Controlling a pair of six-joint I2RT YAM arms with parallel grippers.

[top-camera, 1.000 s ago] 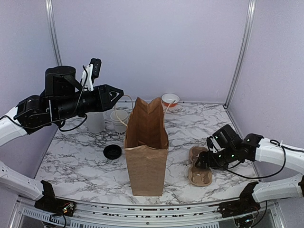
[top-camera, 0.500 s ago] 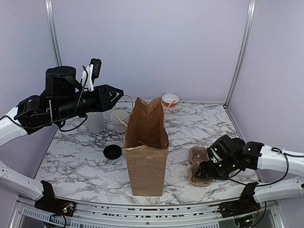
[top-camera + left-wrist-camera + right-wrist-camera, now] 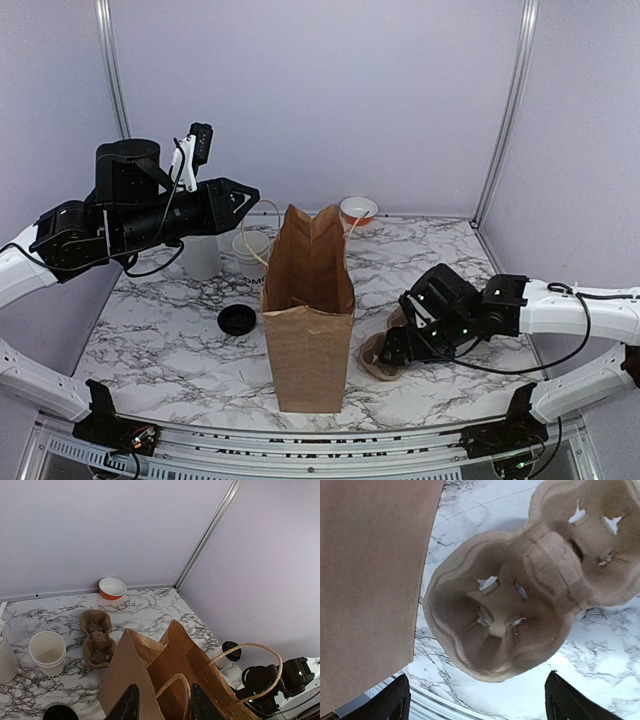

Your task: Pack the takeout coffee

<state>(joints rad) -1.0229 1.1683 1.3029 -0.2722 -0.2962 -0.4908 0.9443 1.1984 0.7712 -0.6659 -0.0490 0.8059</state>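
Takeout coffee stands lidded outside the bag, and the right gripper gapes over the cup carrier.

The takeout coffee [image 3: 247, 268], a white cup with a black lid on, stands upright on the marble table [image 3: 160, 335]. It is to the right of the upright brown paper bag [image 3: 308, 330], behind the right arm. Another black item [image 3: 237, 320] lies flat on the table, left of the bag and apart from the cup. The left gripper [image 3: 245, 197] hangs high beside the bag, its jaws partway apart with the bag's paper handle [image 3: 173, 677] looped up between them; whether they pinch it I cannot tell. The right gripper [image 3: 476, 679] sits low just right of the bag's base. Its jaws are wide and hold nothing, spread over one socket of the brown pulp carrier [image 3: 500, 610].
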